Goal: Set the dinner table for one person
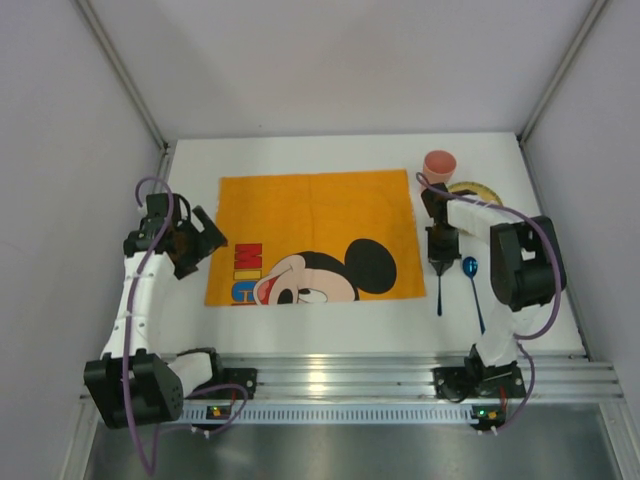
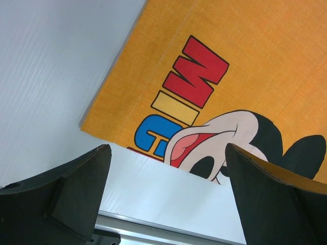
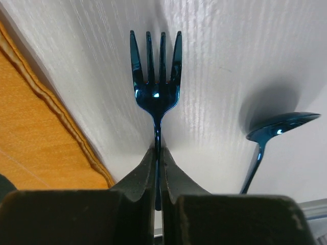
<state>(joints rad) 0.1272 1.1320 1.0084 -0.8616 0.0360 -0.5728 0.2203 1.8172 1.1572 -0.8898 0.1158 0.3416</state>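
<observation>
The white dinner table [image 1: 330,325] carries an orange cartoon-mouse cloth [image 1: 315,235] at its middle. My right gripper [image 1: 441,262] points down just right of the cloth and is shut on the neck of a blue fork [image 3: 156,87]. The fork's handle [image 1: 439,295] runs toward the near edge. In the right wrist view the gripper [image 3: 158,150] pinches the fork low over the table [image 3: 219,56]; I cannot tell if it touches. A blue spoon [image 1: 472,280] lies just right of the fork [image 3: 278,127]. My left gripper [image 1: 205,240] is open and empty over the cloth's left edge [image 2: 166,153].
A pink cup [image 1: 439,164] stands at the back right, with a yellow plate [image 1: 478,189] beside it, partly hidden by my right arm. The cloth's near-left corner [image 2: 102,127] lies under my left gripper. A metal rail [image 1: 330,370] runs along the near edge.
</observation>
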